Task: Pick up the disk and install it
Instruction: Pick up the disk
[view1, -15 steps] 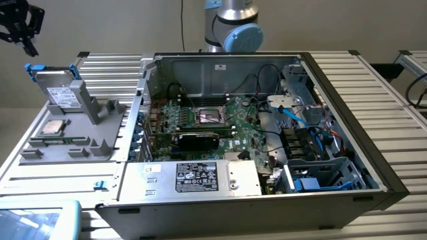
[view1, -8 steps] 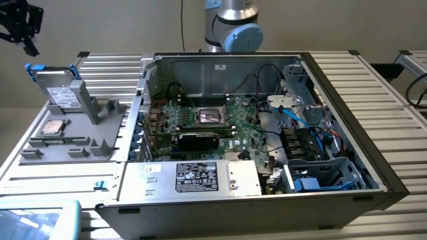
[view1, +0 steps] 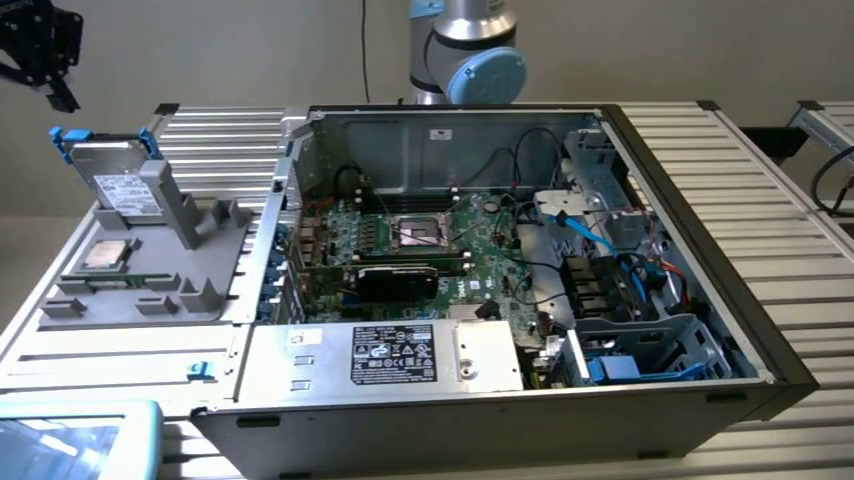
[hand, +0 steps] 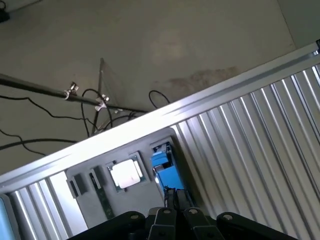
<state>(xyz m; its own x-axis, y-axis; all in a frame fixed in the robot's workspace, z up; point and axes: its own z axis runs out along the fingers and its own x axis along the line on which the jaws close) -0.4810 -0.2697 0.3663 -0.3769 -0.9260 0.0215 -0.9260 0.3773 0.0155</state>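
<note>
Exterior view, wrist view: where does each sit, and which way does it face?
Exterior view: off the arm, high, looking down on the open computer case and grey tray; arm joint and gripper show.
Wrist view: on the wrist, looking down past the shut gripper at the tray, floor beyond.
Shared: the disk, CPU chip, gripper, tray.

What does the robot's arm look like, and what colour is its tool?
The arm is a shiny silver tube with a round light-blue cap on its joint. The tool is all black, with thin fingers at the front and rounded black links behind them.
</note>
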